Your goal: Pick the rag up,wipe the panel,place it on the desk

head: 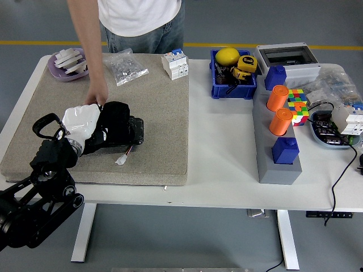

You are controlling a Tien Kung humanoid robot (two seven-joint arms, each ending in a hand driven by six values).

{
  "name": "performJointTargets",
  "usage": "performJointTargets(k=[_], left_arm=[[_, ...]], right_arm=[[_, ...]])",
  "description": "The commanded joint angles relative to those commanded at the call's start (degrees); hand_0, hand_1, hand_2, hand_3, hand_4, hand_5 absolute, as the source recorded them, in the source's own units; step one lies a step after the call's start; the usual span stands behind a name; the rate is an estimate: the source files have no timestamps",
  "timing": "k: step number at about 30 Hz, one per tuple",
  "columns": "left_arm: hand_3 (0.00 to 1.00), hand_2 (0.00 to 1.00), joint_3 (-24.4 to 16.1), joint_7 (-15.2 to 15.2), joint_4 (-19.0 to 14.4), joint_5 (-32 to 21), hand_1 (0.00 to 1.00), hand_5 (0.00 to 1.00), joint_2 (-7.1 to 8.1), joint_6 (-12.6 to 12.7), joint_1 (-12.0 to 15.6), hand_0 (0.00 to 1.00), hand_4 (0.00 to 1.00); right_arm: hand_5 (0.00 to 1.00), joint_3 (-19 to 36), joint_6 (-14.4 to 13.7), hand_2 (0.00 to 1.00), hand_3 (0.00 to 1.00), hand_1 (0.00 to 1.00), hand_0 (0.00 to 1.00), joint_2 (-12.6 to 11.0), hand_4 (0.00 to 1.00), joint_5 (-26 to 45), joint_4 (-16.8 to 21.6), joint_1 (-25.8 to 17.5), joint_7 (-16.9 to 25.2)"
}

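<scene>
A black panel (135, 131) lies on the beige mat (159, 113), mostly covered by my left hand (85, 126) and a black rag (113, 122). My left hand, white-gloved, is shut on the rag and presses it on the panel's right part. A person's hand (96, 96) rests at the panel's far edge, holding it. A small white connector (120, 160) on red wires sticks out at the panel's near side. My right hand is out of view.
A purple dish (67, 63), a clear bag of parts (125, 68) and a white breaker (174, 63) lie at the mat's back. A blue bin (232, 73), a grey block with orange cylinders (278, 113), a colour cube (297, 105) and cables stand right.
</scene>
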Motion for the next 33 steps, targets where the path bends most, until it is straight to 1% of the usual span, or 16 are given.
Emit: performJointTargets(k=[6,10,16,19,23,29,33], left_arm=[[0.514,0.533,3.0,0.3,-0.8,-0.4,0.172,0.002,-1.3,-0.3,-1.9,0.228,0.12],[0.513,0.533,4.5,0.5,-1.3,-0.6,0.172,0.002,-1.9,-0.5,-2.9,0.228,0.117],[0.514,0.534,5.5,0.7,-1.8,-0.8,0.173,0.002,-2.43,-0.8,-3.5,0.228,0.122],[0.514,0.534,5.6,0.8,-1.6,-0.8,0.173,0.002,-2.43,-0.8,-3.4,0.228,0.122],[0.515,0.535,4.9,1.0,-1.2,-0.5,0.173,0.002,-2.14,-1.0,-2.7,0.228,0.123],[0.515,0.534,2.3,1.3,-0.7,0.7,0.173,0.002,-1.56,-1.3,-1.2,0.228,0.125],[0.515,0.534,0.7,1.3,-0.3,1.0,0.173,0.002,-0.75,-1.3,-0.3,0.228,0.126]], right_arm=[[0.619,-0.2,0.0,0.661,0.629,0.546,0.741,0.0,0.998,0.0,0.0,0.1,0.0],[0.618,-0.3,0.0,0.661,0.629,0.546,0.743,-0.1,0.998,0.1,0.0,0.2,0.0],[0.618,-0.3,0.0,0.661,0.629,0.545,0.742,0.0,0.998,0.2,0.0,0.3,0.0],[0.618,-0.3,0.0,0.661,0.629,0.545,0.742,0.0,0.998,0.2,0.0,0.3,0.0],[0.618,-0.3,0.0,0.661,0.629,0.544,0.742,-0.1,0.998,0.2,0.0,0.2,0.0],[0.618,0.0,-0.1,0.661,0.627,0.544,0.743,-0.1,0.998,0.1,0.0,0.0,0.0],[0.617,0.0,-0.1,0.661,0.627,0.544,0.742,-0.1,0.998,0.1,0.0,0.0,0.0]])
